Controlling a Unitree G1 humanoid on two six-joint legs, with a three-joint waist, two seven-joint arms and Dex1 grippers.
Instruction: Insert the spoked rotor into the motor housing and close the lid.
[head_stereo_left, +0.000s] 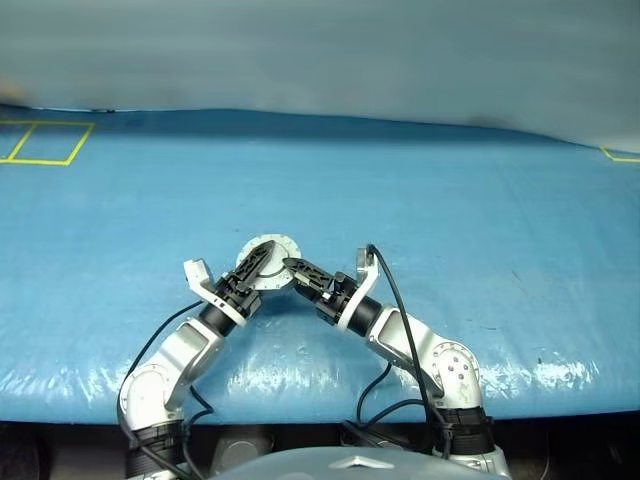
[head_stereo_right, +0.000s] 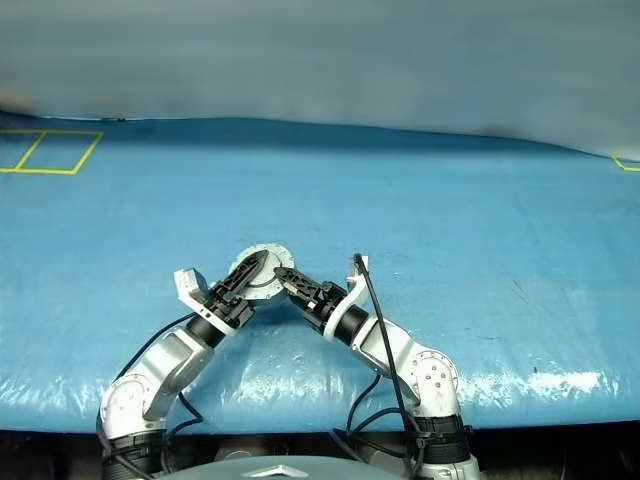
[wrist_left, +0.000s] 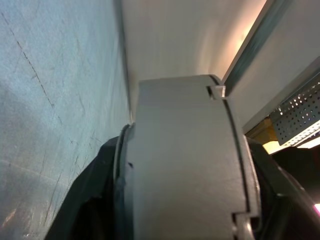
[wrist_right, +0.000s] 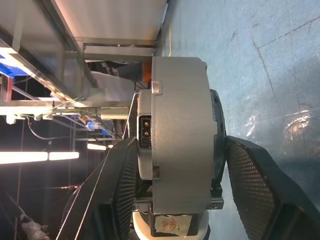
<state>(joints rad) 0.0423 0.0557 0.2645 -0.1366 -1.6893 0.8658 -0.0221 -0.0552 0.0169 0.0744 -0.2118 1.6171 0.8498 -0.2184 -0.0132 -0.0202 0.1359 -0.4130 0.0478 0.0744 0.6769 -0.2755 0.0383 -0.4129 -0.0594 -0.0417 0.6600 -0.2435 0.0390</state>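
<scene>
The motor housing (head_stereo_left: 268, 263) is up off the blue table (head_stereo_left: 450, 250), held in the air between the two robot arms, near the front edge of the table. From the head camera it looks like a round silver disc with little dots around its rim, and its flat face points up toward the camera. The left gripper (head_stereo_left: 257, 266) comes in from the left side, and its black fingers lie across the disc. The right gripper (head_stereo_left: 295, 268) comes in from the right side and meets the housing at its edge. In the left wrist view, the plain grey side of the housing (wrist_left: 185, 160) sits very close, with a black finger (wrist_left: 90, 200) on one side and another dark finger on the other side, so the left pincer is closing on the housing. In the right wrist view, the housing (wrist_right: 180, 135) stands on its edge like a thick grey puck. It has a small dark plug hole in its side and a thin seam running around it. Two black fingers with bumpy pads (wrist_right: 252, 185) stand on both sides of it, so the right pincer is grasping the housing. The lid looks shut on the housing. Yellow tape lines (head_stereo_left: 45, 142) make a box at the far left corner of the table.
</scene>
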